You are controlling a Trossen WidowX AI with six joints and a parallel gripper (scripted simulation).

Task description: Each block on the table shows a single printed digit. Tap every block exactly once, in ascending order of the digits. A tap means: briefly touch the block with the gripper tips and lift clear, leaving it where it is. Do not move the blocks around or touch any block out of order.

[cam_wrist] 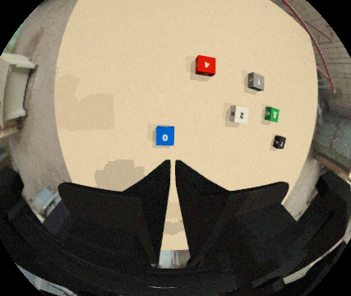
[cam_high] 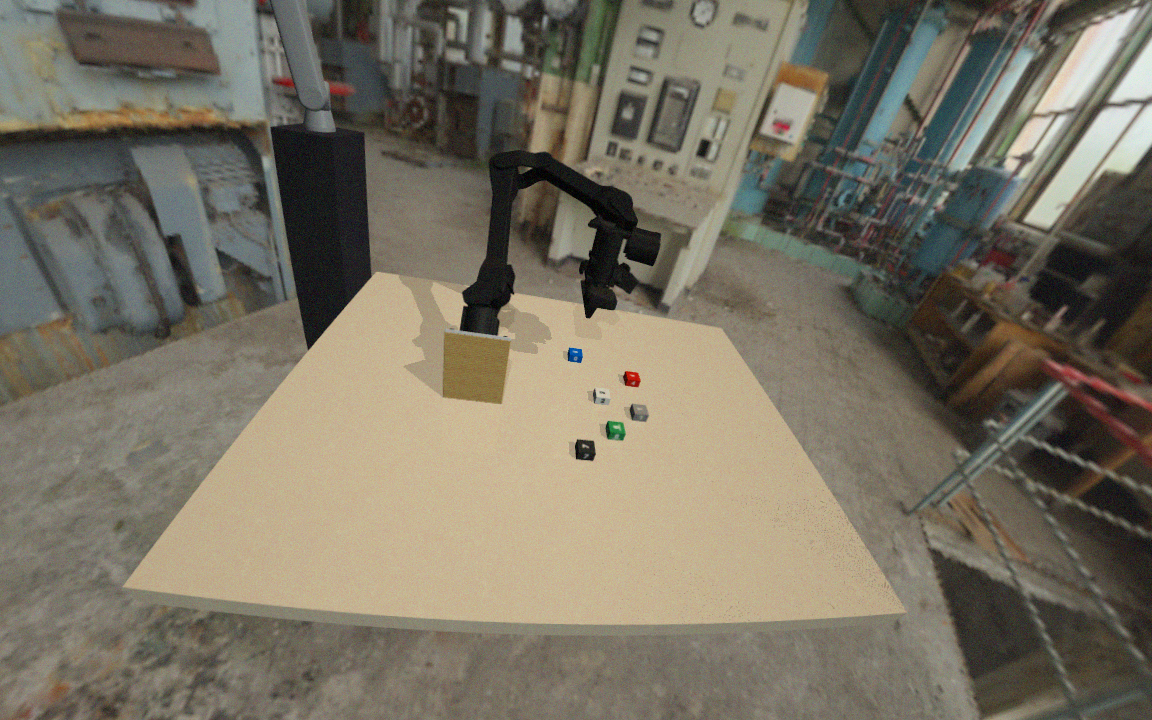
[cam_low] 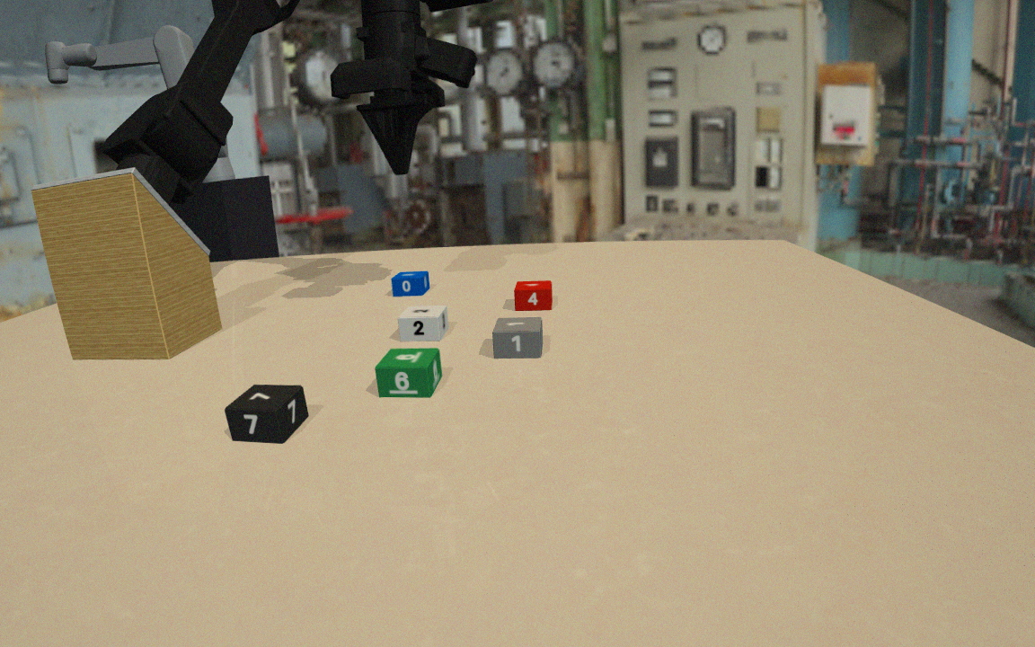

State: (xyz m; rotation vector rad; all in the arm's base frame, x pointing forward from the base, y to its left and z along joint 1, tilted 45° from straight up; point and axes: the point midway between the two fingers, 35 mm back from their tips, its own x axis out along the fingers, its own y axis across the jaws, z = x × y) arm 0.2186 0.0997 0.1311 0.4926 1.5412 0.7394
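Observation:
My gripper is shut and empty, high above the table near the blue block. The blue block 0 lies just ahead of the tips in the wrist view. The grey block 1, white block 2, red block 4, green block 6 and black block 7 stand apart on the table.
A wooden box with a slanted top stands on the table in front of the arm's base, left of the blocks in the top and exterior views. The table's far edge runs behind the blue and red blocks.

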